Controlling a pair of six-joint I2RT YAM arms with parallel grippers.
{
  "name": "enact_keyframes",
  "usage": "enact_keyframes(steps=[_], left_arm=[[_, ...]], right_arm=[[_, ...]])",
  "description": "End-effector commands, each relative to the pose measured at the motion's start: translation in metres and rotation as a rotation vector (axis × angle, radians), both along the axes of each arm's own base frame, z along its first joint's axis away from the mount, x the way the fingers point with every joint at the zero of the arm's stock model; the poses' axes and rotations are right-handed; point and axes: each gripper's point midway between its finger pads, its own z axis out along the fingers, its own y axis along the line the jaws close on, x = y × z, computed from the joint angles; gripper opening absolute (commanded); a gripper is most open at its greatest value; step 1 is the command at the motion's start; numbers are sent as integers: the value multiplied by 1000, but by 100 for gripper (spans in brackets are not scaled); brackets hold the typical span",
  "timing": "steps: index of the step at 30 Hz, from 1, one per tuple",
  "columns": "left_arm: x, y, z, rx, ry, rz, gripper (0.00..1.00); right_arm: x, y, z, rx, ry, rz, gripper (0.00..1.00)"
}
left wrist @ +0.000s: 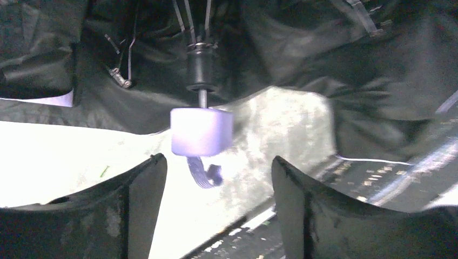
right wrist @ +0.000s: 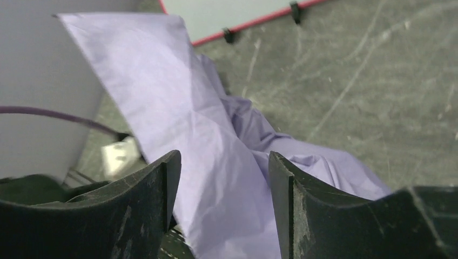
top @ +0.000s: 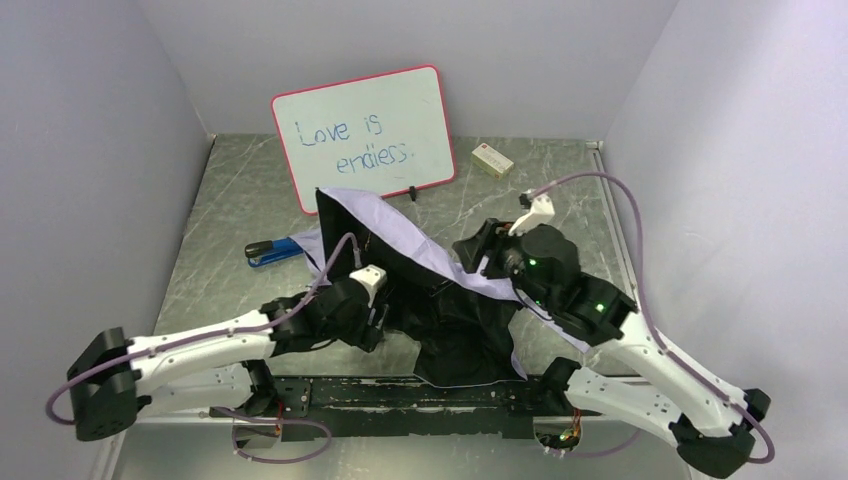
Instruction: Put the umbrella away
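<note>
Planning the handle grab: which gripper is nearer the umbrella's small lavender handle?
Left. The left gripper is open with the handle just ahead of it; the right gripper is over the lavender canopy, no handle in its view.

White arms point(top: 190, 348), black left gripper point(left wrist: 219, 172) and right gripper point(right wrist: 224, 167), purple cables point(top: 637, 250), perhaps green lights point(top: 600, 307).

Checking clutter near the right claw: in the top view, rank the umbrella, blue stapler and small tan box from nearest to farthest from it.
1. The umbrella, directly at the right claw.
2. The small tan box, behind it, near the back wall.
3. The blue stapler, far left.
</note>
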Motion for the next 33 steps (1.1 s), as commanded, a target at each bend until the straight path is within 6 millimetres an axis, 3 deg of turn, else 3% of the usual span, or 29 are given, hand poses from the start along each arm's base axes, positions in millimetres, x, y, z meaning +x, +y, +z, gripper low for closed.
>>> enact_keyframes(steps=[1,6,12,16,20,25,30,33], left_arm=[[-12,-25,59,-200,-30,-114,84],[-12,-37,132,-331,-127,-196,83],[-6,-45,231,-481,-312,-259,72],[4,-52,276,-519,-388,-250,68],[40,-50,281,-380,-425,-106,67],[95,-32,271,-164,-475,100,84],[139,-16,290,-116,-523,181,85],[155,-11,300,-113,-542,183,83]], right_arm=[[7,0,-45,-29,117,-82,61],[7,10,-88,-34,189,-76,52],[4,30,-138,-30,268,-20,46],[2,38,-170,-12,313,-9,45],[3,42,-195,-6,331,-11,45],[5,47,-216,-11,341,-10,45],[5,53,-224,-21,352,2,45],[4,52,-225,-23,350,4,45]])
